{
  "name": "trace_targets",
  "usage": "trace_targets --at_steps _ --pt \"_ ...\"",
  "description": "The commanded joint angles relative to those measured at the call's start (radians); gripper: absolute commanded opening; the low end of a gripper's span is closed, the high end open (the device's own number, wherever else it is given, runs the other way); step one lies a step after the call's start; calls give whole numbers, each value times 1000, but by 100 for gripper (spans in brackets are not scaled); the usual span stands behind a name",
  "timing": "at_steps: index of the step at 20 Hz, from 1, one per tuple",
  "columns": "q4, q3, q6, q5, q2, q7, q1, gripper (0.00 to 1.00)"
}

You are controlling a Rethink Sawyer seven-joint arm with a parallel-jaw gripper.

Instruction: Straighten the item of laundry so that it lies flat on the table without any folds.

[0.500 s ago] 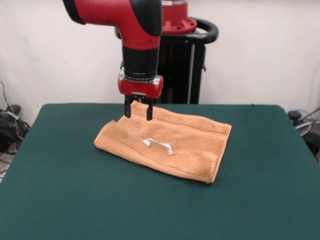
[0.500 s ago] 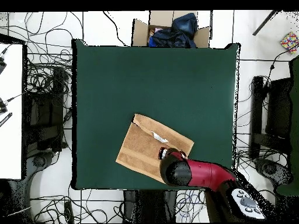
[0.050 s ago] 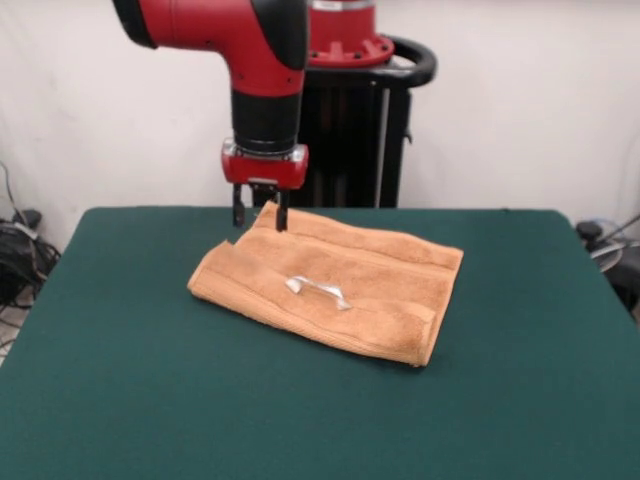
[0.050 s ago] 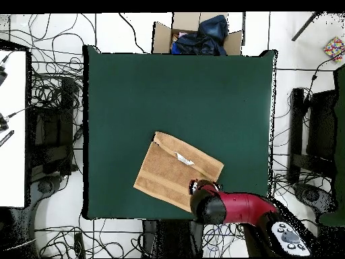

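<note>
Front view, towel: the orange-tan terry towel point(image 3: 335, 285) lies folded over on itself on the green table point(image 3: 120, 400), a little toward the far side from its middle, its long sides slanting down to the right.
Front view, folds: a raised crease runs along the far part of the cloth, and the near right edge shows doubled thickness.
Label: a small white label point(image 3: 318, 290) lies on top, near the middle of the towel, partly curled up.
Gripper: the gripper point(image 3: 260, 222) points straight down at the towel's far left corner, its two dark fingers point(image 3: 239, 212) parted with a gap between them, nothing held.
Contact: the tips hover above the towel's edge near that corner; they do not touch the cloth.
Overhead view, towel: the towel point(image 4: 172, 170) is a slanted rectangle near the table's edge by the robot's base.
Overhead view, arm: the red arm point(image 4: 236, 206) covers the towel's corner on that side.
</note>
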Motion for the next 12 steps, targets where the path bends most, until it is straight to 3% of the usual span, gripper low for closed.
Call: trace_targets --at_steps 1,6,12 --pt "-49 2 -14 -92 81 18 -5 100" --pt "-72 -73 -122 -113 180 112 72 100" --pt "-115 -130 -243 -68 302 158 143 100"
